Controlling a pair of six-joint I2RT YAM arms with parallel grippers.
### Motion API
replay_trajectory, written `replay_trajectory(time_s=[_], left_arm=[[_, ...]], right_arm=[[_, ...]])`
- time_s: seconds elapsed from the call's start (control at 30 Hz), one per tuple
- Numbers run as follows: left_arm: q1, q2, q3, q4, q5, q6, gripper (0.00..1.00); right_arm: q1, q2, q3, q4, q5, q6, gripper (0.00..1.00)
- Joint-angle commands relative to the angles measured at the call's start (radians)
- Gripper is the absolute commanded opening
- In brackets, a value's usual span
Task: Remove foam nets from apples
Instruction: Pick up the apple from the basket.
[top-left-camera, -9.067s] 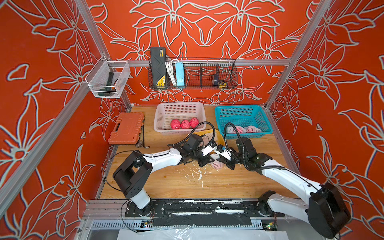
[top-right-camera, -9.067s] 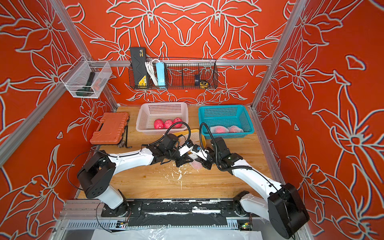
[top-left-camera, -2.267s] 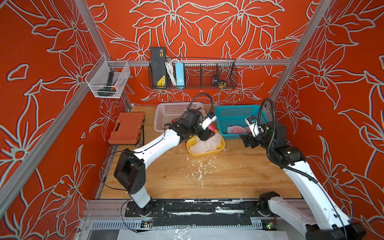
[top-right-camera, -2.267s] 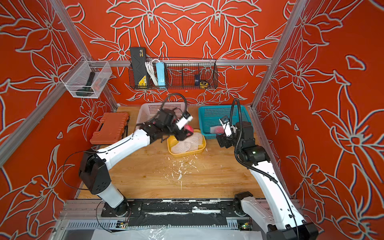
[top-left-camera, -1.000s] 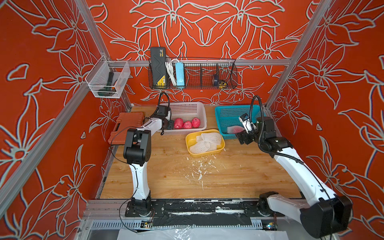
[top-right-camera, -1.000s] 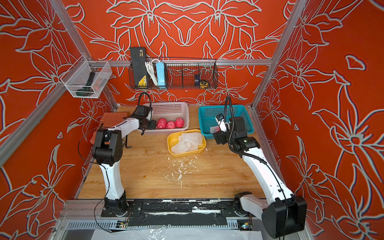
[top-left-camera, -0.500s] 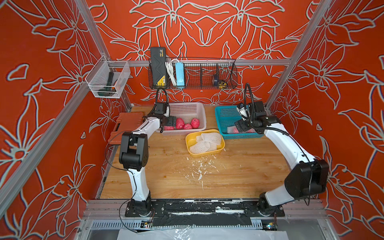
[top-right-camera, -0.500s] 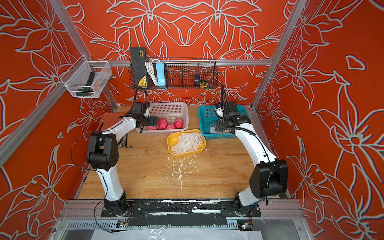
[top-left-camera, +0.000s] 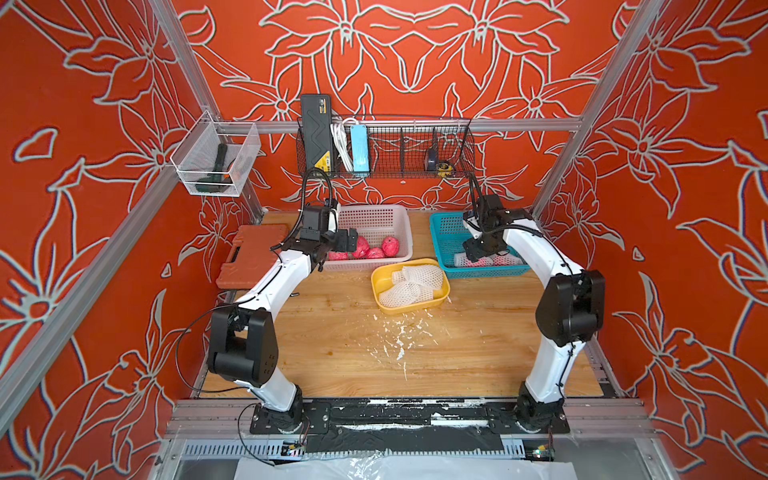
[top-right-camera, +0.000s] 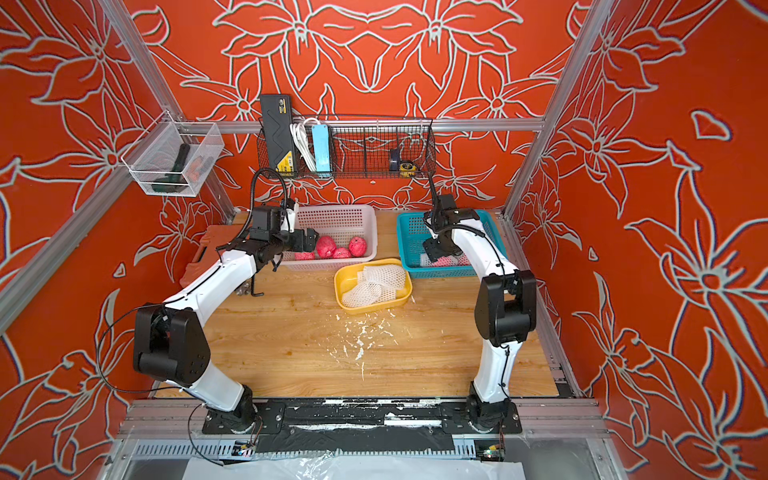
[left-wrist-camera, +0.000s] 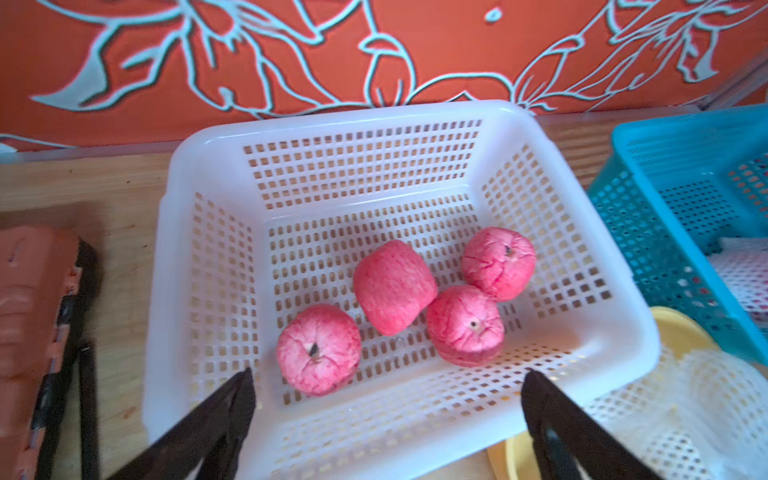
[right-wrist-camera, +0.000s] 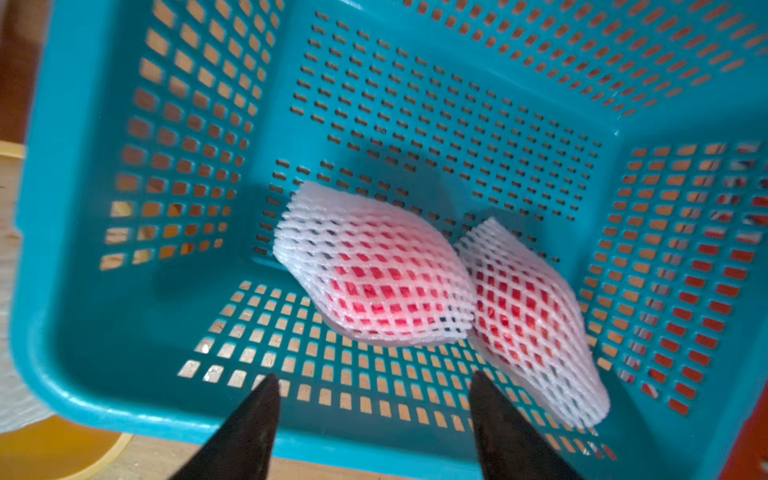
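Both end effectors hang open over the baskets at the back of the surface (top-left-camera: 332, 357).

In both top views the left end effector (top-left-camera: 347, 241) sits at the front-left corner of the white basket (top-left-camera: 399, 216), centre frame. Its fingers are spread wide and hold nothing. Four bare apples (left-wrist-camera: 395, 286) lie on that basket's floor. Right of centre, the right end effector (right-wrist-camera: 374, 377) is over the teal basket (right-wrist-camera: 124, 62), jaws apart and empty. Its tips stop short of two more apples wrapped in foam nets (right-wrist-camera: 374, 270), which touch each other. Loose nets fill the yellow tray (top-left-camera: 378, 286) just in front, between the baskets.
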Motion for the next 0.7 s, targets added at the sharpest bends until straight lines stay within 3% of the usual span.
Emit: replay_trajectory(time_s=[0.0, 0.3, 0.67], left_arm=[[-0.027, -0.030, -0.018, 0.022, 0.026, -0.004, 0.98], [-0.046, -0.041, -0.019, 0.018, 0.022, 0.012, 0.98], [-0.048, -0.023, 0.004, -0.003, 0.017, 0.025, 0.98]], right_arm=[[-0.006, 0.034, 0.057, -0.092, 0.042, 0.008, 0.61], [-0.022, 0.148, 0.119, -0.137, 0.026, -0.007, 0.43], [-0.031, 0.227, 0.242, -0.017, 0.083, 0.019, 0.46]])
